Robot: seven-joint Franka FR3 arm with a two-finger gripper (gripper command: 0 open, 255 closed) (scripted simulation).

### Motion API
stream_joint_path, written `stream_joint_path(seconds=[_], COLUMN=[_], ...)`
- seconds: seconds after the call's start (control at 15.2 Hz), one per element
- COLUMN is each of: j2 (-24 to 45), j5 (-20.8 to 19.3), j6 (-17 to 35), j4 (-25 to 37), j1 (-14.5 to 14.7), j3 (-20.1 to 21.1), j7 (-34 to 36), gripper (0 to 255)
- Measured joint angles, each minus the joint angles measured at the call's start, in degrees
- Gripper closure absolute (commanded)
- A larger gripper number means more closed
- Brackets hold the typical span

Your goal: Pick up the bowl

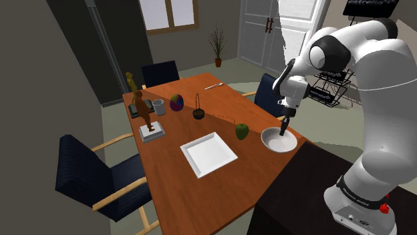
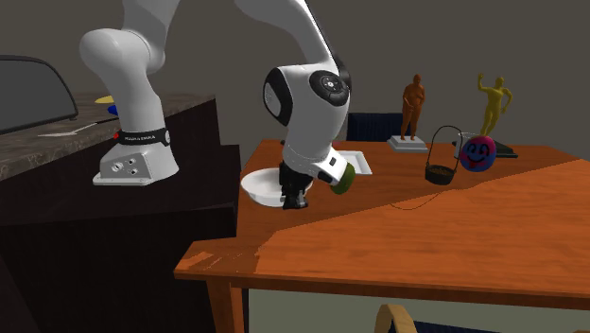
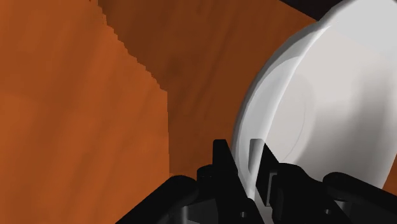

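Wrist view: my gripper (image 3: 245, 149) is straddling the rim of the white bowl (image 3: 331, 95). One finger is sitting outside the wall and the other inside it. The white edge is showing between them with no gap I can make out, so I am reading the jaws as closed on the rim.

Shoulder view: the bowl (image 1: 277, 141) is sitting on the wooden table (image 1: 200, 193), at the corner nearest my stand (image 1: 301, 200). It is lying at about 3 o'clock from the green apple (image 1: 241, 131), and the square white plate (image 1: 208, 153) is at about 8 o'clock from it. My gripper (image 1: 284, 128) is coming down onto the bowl's 12 o'clock side.

Second exterior view: my gripper (image 2: 295, 197) is meeting the bowl (image 2: 260, 184) on its 3 o'clock side. The bowl's underside is looking level with the tabletop (image 2: 425, 236). I am seeing no clearance under it.

Progress, as I judge it:
- The reach and the descent are looking done.
- The grasp is looking made, or very nearly.
- The lift is not yet showing, and raising the bowl clear of the table is what I am counting as left.
- A thin rim pinch is making me wary of the bowl tipping.
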Motion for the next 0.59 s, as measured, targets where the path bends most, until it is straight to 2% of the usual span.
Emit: stream_joint_path(seconds=[0.59], j2=[-6.1], j5=[-3.9], j6=[-3.3], j4=[-1.4], j1=[1.9], j3=[-2.6], j7=[3.2], gripper=[255])
